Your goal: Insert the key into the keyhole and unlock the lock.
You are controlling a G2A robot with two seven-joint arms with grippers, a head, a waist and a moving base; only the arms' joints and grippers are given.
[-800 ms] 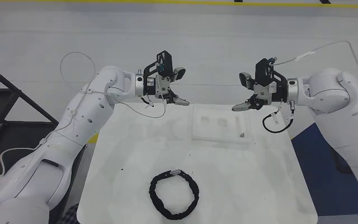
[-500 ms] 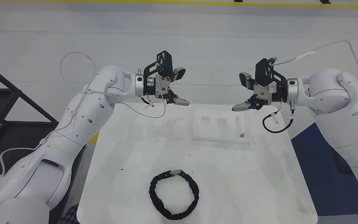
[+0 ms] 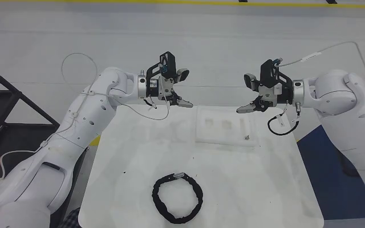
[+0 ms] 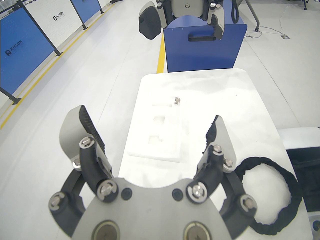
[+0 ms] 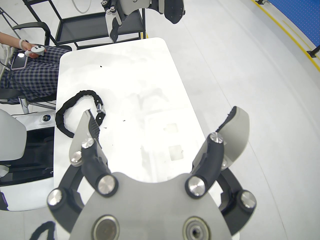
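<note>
Robotics laboratory hall. A wide, pale polished floor (image 4: pixel 100 58) carries yellow lane lines (image 4: pixel 160 61). Blue and white partition panels (image 4: pixel 22 51) on black feet line the aisle. A blue cabinet (image 4: pixel 200 53) and a black shelf cart (image 5: pixel 100 27) flank the white worktable (image 5: pixel 112 71).

Left gripper (image 3: pixel 185 104) at 11 o'clock, fingers spread wide. Right gripper (image 3: pixel 244 109) at 1 o'clock, facing it, fingers likewise apart.

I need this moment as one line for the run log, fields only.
left jaws: open, empty | right jaws: open, empty | key: lying on foam tray | lock: on table, untouched | status: key not inserted
</note>
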